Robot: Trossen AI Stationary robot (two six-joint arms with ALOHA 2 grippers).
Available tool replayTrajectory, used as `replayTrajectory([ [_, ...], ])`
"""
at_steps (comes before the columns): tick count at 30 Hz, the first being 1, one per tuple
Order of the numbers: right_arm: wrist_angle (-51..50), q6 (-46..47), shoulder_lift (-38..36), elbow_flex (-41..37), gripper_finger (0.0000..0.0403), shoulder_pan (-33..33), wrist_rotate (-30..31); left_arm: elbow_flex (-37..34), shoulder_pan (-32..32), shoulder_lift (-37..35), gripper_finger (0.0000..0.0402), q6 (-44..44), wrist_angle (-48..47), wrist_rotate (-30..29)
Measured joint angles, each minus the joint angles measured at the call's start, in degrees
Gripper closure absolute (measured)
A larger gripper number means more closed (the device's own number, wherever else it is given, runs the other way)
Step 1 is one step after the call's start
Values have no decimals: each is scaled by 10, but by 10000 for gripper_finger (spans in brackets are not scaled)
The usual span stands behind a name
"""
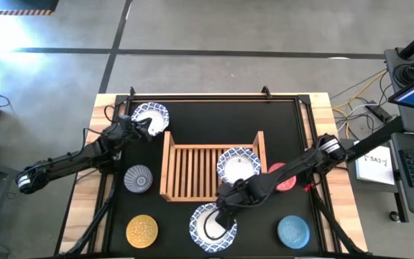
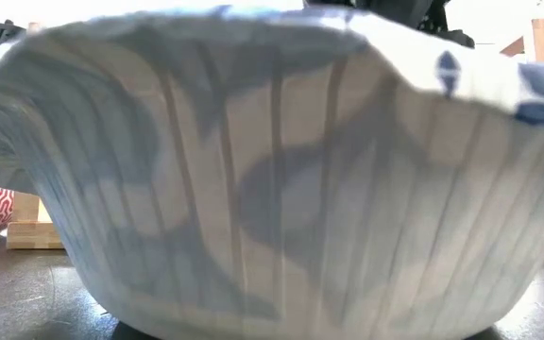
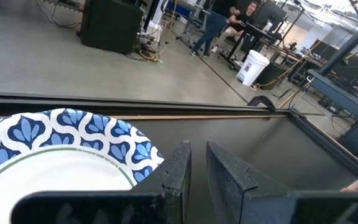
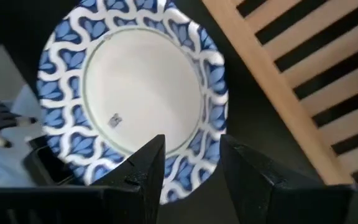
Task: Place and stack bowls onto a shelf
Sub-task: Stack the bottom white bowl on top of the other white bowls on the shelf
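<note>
A white bowl with a blue patterned rim [image 1: 210,229] sits on its base near the table's near edge and fills the low view [image 2: 272,189]. My right gripper [image 1: 225,211] hovers over it, open. In the right wrist view [image 4: 192,146] one finger is over the bowl's inside and the other over the mat outside, with the rim [image 4: 197,163] between them. A second white bowl [image 1: 237,164] rests on the slats of the wooden shelf [image 1: 185,173]. A third [image 1: 152,116] stands at the far left. My left gripper [image 1: 141,128] is beside its rim [image 3: 143,149], empty, with a narrow gap [image 3: 199,168].
A grey-blue bowl [image 1: 138,179] stands left of the shelf and a yellow one [image 1: 142,230] near the front left. A light blue bowl [image 1: 293,232] is at the front right. A red bowl [image 1: 286,180] is partly under my right arm. People stand far off in the room [image 3: 229,18].
</note>
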Motion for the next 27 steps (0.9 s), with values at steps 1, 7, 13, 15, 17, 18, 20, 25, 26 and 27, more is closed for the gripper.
replayTrajectory([
  [1,4,-8,5,0,260,0,5,0,0,0,369,0,0,0],
  [7,7,-10,31,0,260,1,9,0,0,0,369,0,0,0],
  [13,7,-9,58,0,260,1,10,0,0,0,369,0,-1,0],
  [15,10,-9,69,0,260,1,9,0,0,0,369,0,-1,0],
  [17,18,-9,75,0,260,2,8,0,0,0,369,0,-1,0],
  [18,18,-10,77,0,260,2,7,0,0,0,369,0,-1,0],
  [20,19,-13,80,0,262,3,4,0,0,0,369,0,-1,0],
  [25,18,-19,78,0,283,3,4,0,0,1,369,0,-1,0],
  [26,19,-19,78,0,292,3,4,0,0,1,369,0,-1,0],
  [27,19,-19,78,0,302,3,4,0,0,1,369,0,-1,0],
])
